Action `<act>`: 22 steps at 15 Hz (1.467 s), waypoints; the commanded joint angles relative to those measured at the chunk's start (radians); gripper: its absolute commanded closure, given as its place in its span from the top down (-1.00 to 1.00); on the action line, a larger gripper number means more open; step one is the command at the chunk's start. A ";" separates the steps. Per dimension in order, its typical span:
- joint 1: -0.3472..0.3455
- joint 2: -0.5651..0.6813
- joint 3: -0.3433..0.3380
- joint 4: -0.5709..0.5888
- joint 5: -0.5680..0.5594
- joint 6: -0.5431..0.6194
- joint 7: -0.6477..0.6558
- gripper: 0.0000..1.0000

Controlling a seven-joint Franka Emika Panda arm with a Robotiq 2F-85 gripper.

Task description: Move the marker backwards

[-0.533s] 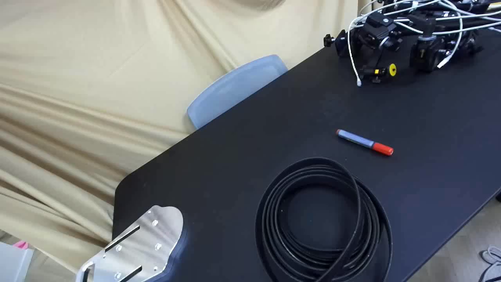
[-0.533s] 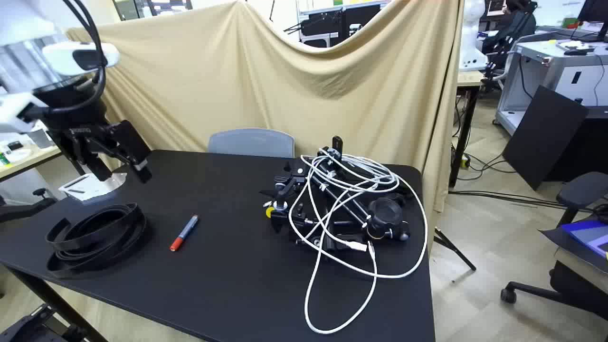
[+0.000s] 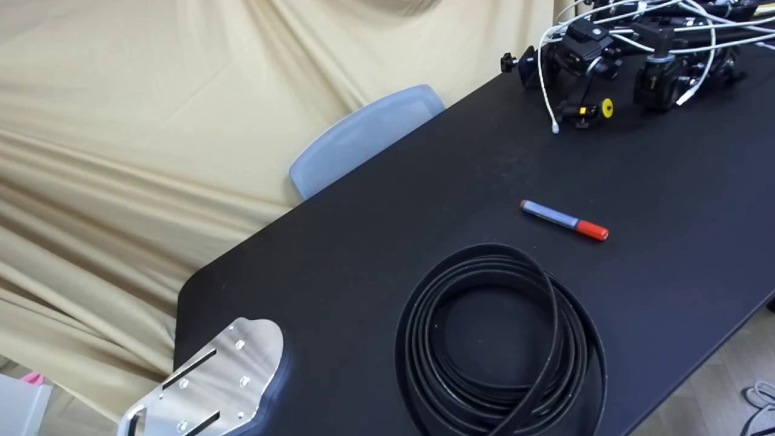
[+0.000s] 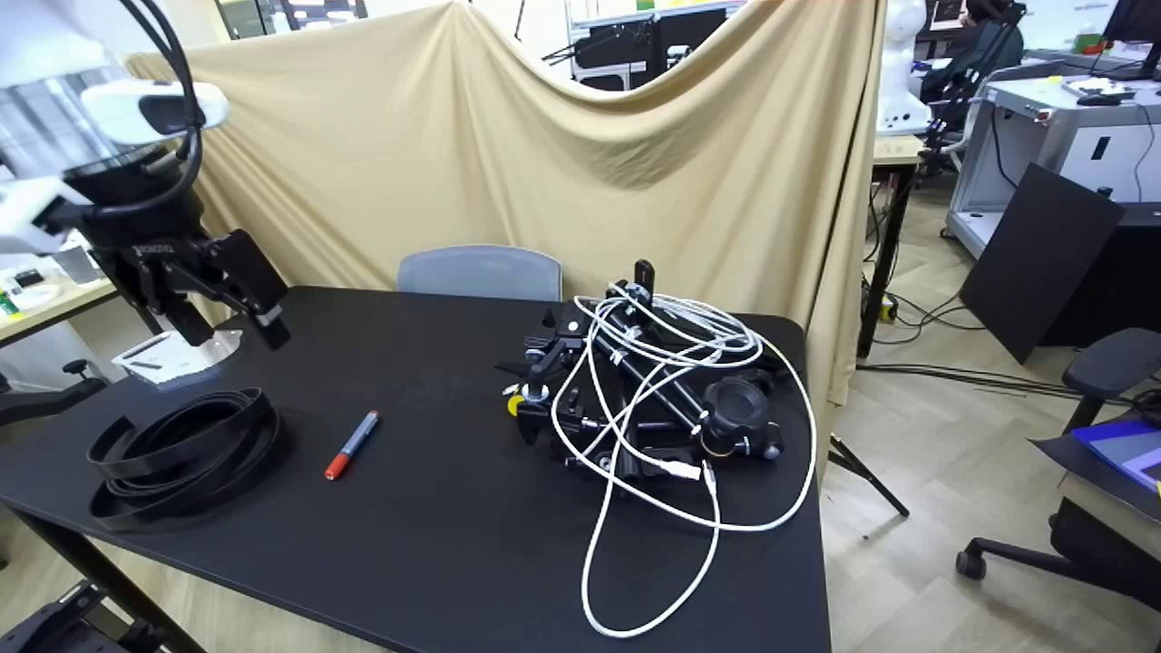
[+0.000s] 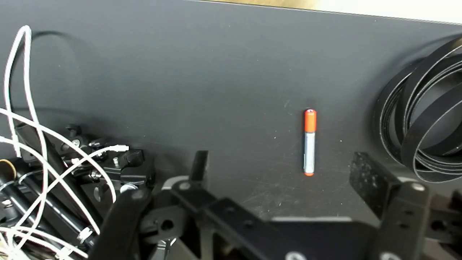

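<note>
The marker (image 3: 563, 220) has a blue body and a red cap. It lies flat on the black table in both exterior views, also here (image 4: 353, 444). In the wrist view the marker (image 5: 309, 142) lies with its red cap pointing up the picture. My gripper (image 4: 236, 337) hangs in the air above the table, apart from the marker. In the wrist view the gripper (image 5: 280, 154) is open with nothing between its fingers (image 5: 373, 184). The marker's lower end shows between the two fingers, with the table beneath. The gripper is out of view in an exterior view.
A black coiled cable (image 3: 502, 339) lies close to the marker. Black camera mounts (image 4: 635, 390) with white cables (image 4: 717, 524) lie on the table (image 4: 472, 544). A metal plate (image 3: 212, 375) sits at one end. A grey chair back (image 4: 481, 272) stands behind the table edge.
</note>
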 commanded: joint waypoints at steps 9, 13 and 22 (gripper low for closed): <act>0.046 0.104 0.017 0.008 0.022 0.072 0.011 1.00; 0.107 0.240 0.073 0.024 0.036 0.195 0.027 1.00; 0.178 0.573 0.182 0.064 0.078 0.487 0.115 1.00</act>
